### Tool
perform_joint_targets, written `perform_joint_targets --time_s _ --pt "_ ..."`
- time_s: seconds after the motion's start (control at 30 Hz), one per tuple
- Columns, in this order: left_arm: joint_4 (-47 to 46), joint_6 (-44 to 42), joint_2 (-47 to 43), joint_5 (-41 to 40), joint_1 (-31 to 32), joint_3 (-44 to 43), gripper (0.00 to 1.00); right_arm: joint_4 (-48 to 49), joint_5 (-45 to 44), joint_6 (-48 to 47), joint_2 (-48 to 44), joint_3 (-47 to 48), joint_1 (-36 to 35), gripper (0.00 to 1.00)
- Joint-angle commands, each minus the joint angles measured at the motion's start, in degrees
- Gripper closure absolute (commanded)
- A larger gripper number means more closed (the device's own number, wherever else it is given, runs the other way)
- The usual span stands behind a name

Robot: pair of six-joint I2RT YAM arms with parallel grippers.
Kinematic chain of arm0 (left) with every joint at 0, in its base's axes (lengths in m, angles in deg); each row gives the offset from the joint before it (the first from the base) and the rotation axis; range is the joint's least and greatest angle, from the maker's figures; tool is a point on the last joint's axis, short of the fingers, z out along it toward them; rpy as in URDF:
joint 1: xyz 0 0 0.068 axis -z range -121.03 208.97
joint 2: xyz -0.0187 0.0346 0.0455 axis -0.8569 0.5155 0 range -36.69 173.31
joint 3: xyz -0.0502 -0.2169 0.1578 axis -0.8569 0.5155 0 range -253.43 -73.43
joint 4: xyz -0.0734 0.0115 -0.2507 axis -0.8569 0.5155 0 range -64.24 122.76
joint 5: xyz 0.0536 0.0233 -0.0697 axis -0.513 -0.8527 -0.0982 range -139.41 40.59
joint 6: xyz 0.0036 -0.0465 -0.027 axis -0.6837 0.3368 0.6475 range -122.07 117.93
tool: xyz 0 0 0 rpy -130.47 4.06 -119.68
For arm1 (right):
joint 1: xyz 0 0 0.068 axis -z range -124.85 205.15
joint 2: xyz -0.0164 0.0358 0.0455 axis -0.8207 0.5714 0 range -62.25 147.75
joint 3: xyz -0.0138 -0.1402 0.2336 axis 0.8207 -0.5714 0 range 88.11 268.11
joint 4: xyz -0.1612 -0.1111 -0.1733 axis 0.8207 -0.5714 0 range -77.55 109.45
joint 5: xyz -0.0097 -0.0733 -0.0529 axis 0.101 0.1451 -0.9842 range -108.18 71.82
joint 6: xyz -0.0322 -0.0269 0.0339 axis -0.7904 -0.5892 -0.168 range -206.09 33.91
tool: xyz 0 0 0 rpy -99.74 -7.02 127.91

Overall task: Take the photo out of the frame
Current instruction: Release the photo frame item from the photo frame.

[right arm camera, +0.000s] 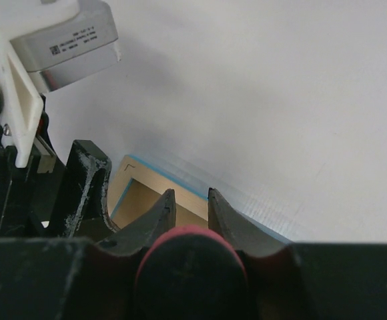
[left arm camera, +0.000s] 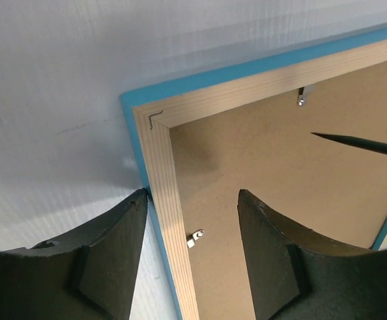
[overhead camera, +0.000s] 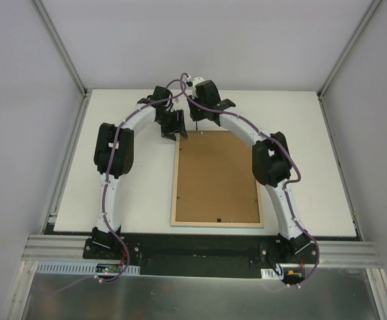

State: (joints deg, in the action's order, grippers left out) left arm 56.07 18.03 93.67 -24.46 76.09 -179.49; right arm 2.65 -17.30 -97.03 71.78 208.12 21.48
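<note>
The frame [overhead camera: 175, 193] lies face down on the table, its brown back panel [overhead camera: 217, 177] up and a turquoise edge showing round the pale wood rim. The photo is hidden under that panel. My left gripper [left arm camera: 192, 220] is open at the frame's far left corner and straddles the left rail [left arm camera: 170, 220]; one finger [left arm camera: 113, 247] is outside against the blue edge, the other finger [left arm camera: 280, 253] over the panel. My right gripper [right arm camera: 191, 200] is shut on a red-handled screwdriver [right arm camera: 191, 267] above the far rail. The screwdriver's dark tip [left arm camera: 353, 141] hangs over the panel.
Small metal tabs [left arm camera: 195, 238] [left arm camera: 303, 95] hold the back panel along the rim. The white table [overhead camera: 127, 193] reaches out on both sides of the frame, with grey walls round it. Both arms arch over the frame's far end, close together.
</note>
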Motion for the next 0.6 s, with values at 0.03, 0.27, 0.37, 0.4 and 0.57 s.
perform_joint_targets --time_s 0.03,0.27,0.37,0.4,0.57 --pt "2.30 -0.50 0.50 -3.76 0.72 -1.96 0.48 -0.17 -3.17 1.89 0.17 3.22 -0.08 0.99" --pt "2.30 -0.23 0.77 -4.47 0.72 -1.26 0.65 -0.43 -3.61 3.38 1.49 3.92 0.10 0.99" --pt "2.30 0.47 0.68 -5.08 0.63 -0.38 0.74 -0.52 -4.84 5.13 2.37 4.18 0.36 0.99" --pt "2.30 0.73 0.68 -5.09 0.63 -0.20 0.76 -0.69 -4.84 5.92 2.63 4.44 0.45 0.99" --pt "2.13 1.79 0.59 -4.12 0.63 1.12 0.82 -1.13 -4.93 8.30 3.69 5.33 1.06 0.99"
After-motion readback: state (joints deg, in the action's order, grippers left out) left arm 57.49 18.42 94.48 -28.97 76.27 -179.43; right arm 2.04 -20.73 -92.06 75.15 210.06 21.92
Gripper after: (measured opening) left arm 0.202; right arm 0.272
